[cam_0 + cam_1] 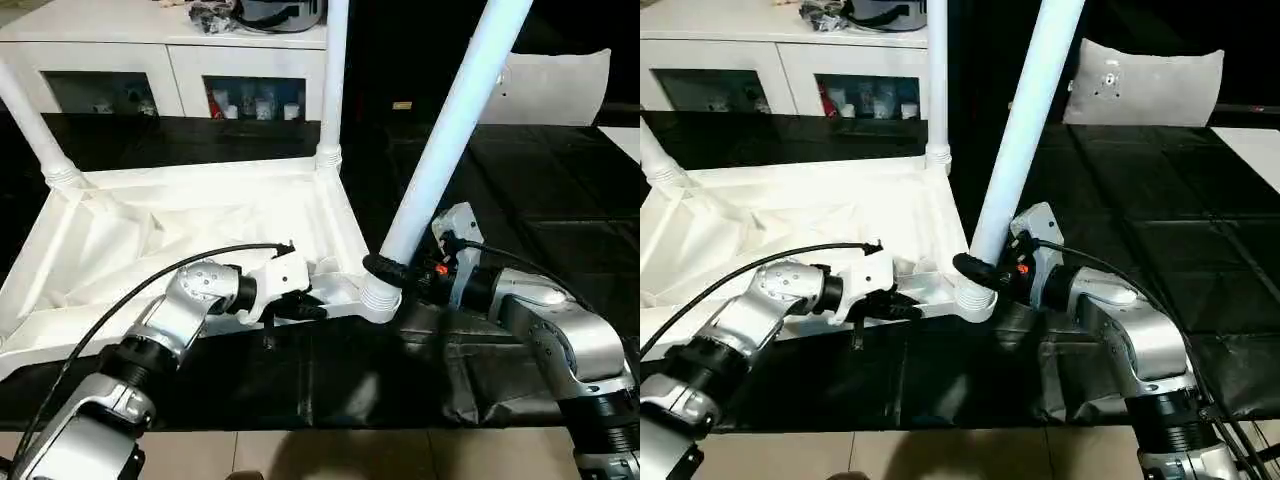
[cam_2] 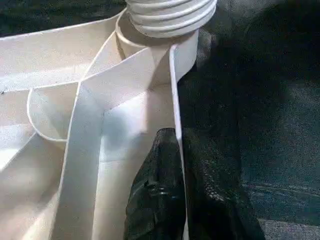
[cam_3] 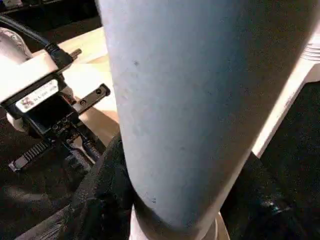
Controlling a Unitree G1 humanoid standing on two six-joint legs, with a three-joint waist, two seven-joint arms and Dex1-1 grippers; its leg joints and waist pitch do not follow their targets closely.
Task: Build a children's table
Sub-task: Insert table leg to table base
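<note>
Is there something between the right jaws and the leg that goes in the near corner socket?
Nothing visible. The right gripper already has its jaws around the base of the leaning leg, just above the near corner socket. The left gripper pinches the tabletop rim beside it.

**Smooth white plastic on a dull black sheet**

The table top [image 1: 180, 225] is white plastic, smooth with a soft sheen, its thin ribs catching light along their edges. The leg [image 1: 455, 125] standing in the corner socket [image 1: 378, 298] of that top is the same smooth white plastic, faintly glossy, with ridged rings at its base. Under the top lies a black sheet [image 1: 380, 370], matt and slightly wrinkled like thin fabric or film. Just beside the socket, the left gripper [image 2: 172, 165] has black fingers [image 2: 157, 195] with a rubbery, dimly shiny surface. The forearm [image 1: 570, 335] near the leg is brushed silver metal, satin in finish.
</note>
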